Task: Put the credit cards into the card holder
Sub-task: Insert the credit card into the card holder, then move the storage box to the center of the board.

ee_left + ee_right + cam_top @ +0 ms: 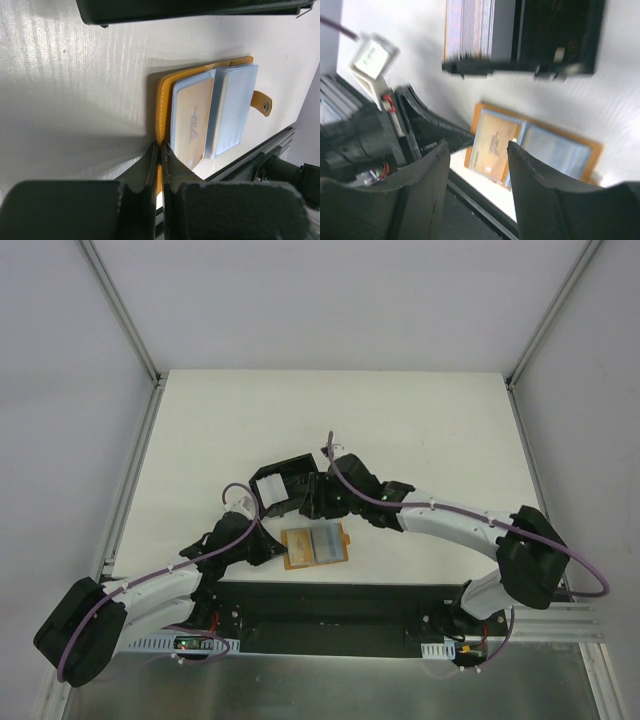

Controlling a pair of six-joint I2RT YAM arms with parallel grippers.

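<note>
The tan-orange folding wallet lies open near the table's front edge, showing clear sleeves. Its own tan inside with a logo shows through the left sleeve and also shows in the right wrist view. My left gripper is shut on the wallet's orange left edge, low on the table. The black box with white cards in it stands just behind the wallet. My right gripper is open and empty, hovering above the wallet beside the box.
A black strip runs along the table's front edge, right next to the wallet. The white table stretches behind and to the right. Grey walls and metal rails bound the sides.
</note>
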